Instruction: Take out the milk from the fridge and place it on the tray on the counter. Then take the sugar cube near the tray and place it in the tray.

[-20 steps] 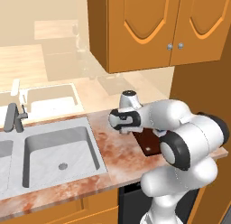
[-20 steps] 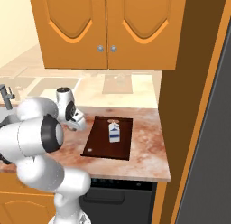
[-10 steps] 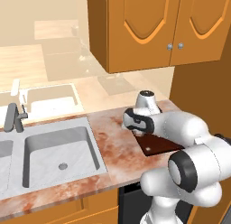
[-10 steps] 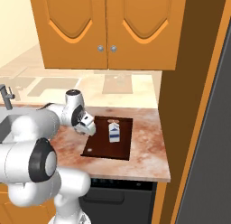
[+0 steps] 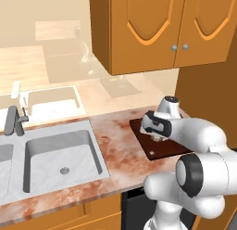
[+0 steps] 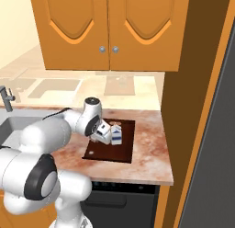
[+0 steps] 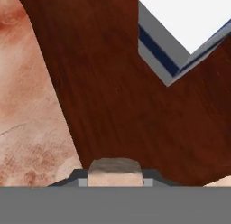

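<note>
The milk (image 6: 116,133), a white carton with a blue band, stands upright on the dark brown tray (image 6: 120,151) on the mottled counter (image 6: 147,162). My gripper (image 6: 99,137) hangs low over the tray's left part, just left of the carton. In the hand view the gripper (image 7: 113,174) is shut on the sugar cube (image 7: 113,166), a small beige block between the fingertips, with the tray (image 7: 113,96) right below and the milk (image 7: 189,24) at the upper right. From the left base view the hand (image 5: 156,126) covers the tray's (image 5: 163,149) far half. The fridge (image 6: 219,139) shows as a grey side at the right edge.
A steel double sink (image 5: 60,152) with a faucet (image 5: 14,120) lies left of the tray. Orange wall cabinets (image 5: 152,29) hang above the counter. A tall brown panel (image 6: 193,84) closes the counter's right end. Bare counter (image 5: 115,136) separates sink and tray.
The arm has swung right from the counter beside the tray to above the tray, next to the milk, with the gripper shut on the sugar cube throughout.
</note>
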{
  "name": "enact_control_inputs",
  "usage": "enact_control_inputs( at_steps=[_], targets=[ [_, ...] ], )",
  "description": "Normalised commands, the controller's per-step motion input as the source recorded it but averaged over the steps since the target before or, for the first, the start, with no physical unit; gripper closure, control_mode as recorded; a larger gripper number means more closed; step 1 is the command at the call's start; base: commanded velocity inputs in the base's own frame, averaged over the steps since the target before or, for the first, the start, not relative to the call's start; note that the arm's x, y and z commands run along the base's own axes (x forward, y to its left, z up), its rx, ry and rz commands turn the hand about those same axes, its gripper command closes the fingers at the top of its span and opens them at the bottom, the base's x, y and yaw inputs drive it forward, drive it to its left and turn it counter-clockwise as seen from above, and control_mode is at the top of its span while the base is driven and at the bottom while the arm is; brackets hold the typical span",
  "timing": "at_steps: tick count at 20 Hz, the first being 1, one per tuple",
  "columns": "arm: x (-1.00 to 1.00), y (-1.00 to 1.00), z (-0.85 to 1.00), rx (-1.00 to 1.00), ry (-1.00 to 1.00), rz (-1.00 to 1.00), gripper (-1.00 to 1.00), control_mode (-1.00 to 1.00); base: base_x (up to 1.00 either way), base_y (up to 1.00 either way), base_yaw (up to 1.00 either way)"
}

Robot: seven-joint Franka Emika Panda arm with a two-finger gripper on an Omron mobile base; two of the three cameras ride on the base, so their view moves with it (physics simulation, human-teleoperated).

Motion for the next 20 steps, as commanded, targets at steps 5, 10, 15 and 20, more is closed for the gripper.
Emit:
enact_control_inputs(
  at_steps=[5,10,15,20],
  targets=[
    [0.29,-0.24,-0.09,0.00,-0.01,0.00,1.00,-1.00,0.00,0.00,0.00],
    [0.22,-0.04,-0.26,0.00,0.00,0.00,1.00,-1.00,0.00,0.00,0.00],
    [0.11,0.00,-0.41,0.00,0.00,-0.01,1.00,-1.00,0.00,0.00,0.00],
    [-0.01,0.00,-0.35,0.00,0.00,-0.10,1.00,-1.00,0.00,0.00,0.00]
  ],
)
